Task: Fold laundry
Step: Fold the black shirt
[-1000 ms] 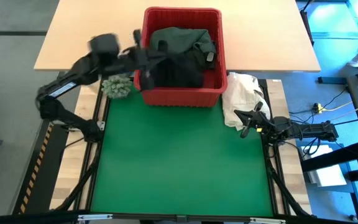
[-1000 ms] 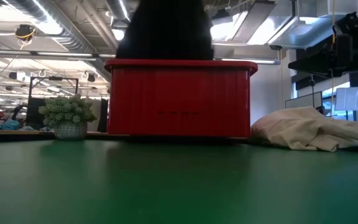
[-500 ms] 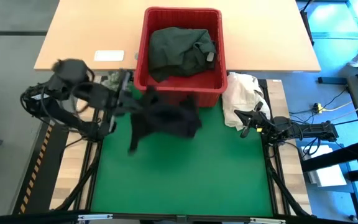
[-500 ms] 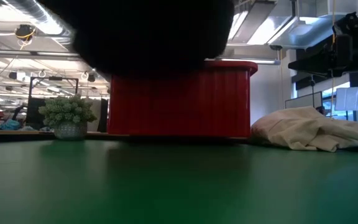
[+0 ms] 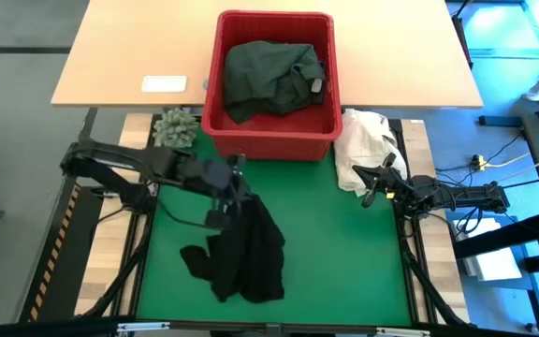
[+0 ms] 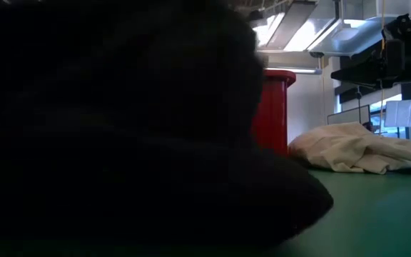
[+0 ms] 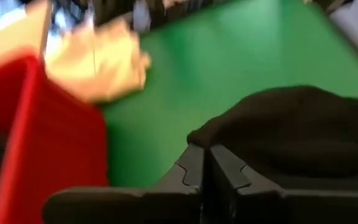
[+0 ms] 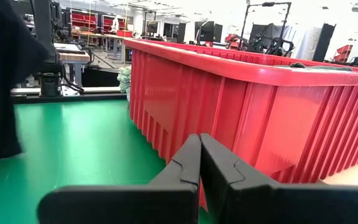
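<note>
The left gripper (image 5: 236, 192) was clamped on the upper edge of a soft black cloth garment (image 5: 241, 253). The garment trailed from it toward the near edge of the green table mat (image 5: 344, 262), its long axis running front to back. The right gripper (image 5: 374, 184), fingers together and empty, waited well apart by a cream-white cloth heap (image 5: 361, 140). The red plastic basket (image 5: 274, 140) held a dark green garment (image 5: 269, 75).
</note>
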You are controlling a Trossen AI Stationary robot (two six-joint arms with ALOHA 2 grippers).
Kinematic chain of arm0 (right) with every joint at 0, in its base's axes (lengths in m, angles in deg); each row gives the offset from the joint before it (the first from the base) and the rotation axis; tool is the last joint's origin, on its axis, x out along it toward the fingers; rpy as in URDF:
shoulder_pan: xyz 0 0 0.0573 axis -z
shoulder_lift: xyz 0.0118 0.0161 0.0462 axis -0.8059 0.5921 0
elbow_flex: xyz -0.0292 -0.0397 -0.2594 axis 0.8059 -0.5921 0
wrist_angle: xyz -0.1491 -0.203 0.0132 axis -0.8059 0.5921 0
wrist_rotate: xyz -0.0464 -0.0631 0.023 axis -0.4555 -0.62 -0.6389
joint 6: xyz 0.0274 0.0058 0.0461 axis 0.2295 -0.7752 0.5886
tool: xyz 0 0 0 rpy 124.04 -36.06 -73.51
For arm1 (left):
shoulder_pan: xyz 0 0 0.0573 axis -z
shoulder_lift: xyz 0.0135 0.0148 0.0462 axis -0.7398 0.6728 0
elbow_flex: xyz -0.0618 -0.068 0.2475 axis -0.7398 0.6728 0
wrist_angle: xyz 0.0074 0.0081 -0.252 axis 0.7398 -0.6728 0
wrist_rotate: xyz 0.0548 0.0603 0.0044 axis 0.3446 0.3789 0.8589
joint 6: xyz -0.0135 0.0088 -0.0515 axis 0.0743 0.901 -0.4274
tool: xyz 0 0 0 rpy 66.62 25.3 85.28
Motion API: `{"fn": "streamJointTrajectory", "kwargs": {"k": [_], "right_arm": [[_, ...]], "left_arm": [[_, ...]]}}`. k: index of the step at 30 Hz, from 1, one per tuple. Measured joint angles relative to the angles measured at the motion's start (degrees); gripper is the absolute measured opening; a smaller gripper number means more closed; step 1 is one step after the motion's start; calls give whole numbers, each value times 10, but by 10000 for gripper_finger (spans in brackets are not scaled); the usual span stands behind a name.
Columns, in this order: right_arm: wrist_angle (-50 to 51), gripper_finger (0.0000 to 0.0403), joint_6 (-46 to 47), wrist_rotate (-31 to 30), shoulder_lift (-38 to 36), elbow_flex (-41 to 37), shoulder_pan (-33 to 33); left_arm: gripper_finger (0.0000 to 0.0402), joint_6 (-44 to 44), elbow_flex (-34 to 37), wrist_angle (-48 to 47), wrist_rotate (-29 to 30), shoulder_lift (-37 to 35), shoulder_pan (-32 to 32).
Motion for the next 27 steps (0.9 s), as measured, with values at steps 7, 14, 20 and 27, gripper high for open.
{"fn": "streamJointTrajectory", "kwargs": {"k": [7,14,20,27], "right_arm": [[0,5,0,0,0,0,0],[0,5,0,0,0,0,0],[0,5,0,0,0,0,0],[0,5,0,0,0,0,0]], "left_arm": [[0,-82,114,44,84,25,-1],[2,-104,179,125,132,29,0],[20,-104,188,166,167,32,-3],[23,-152,188,176,138,33,-3]]}}
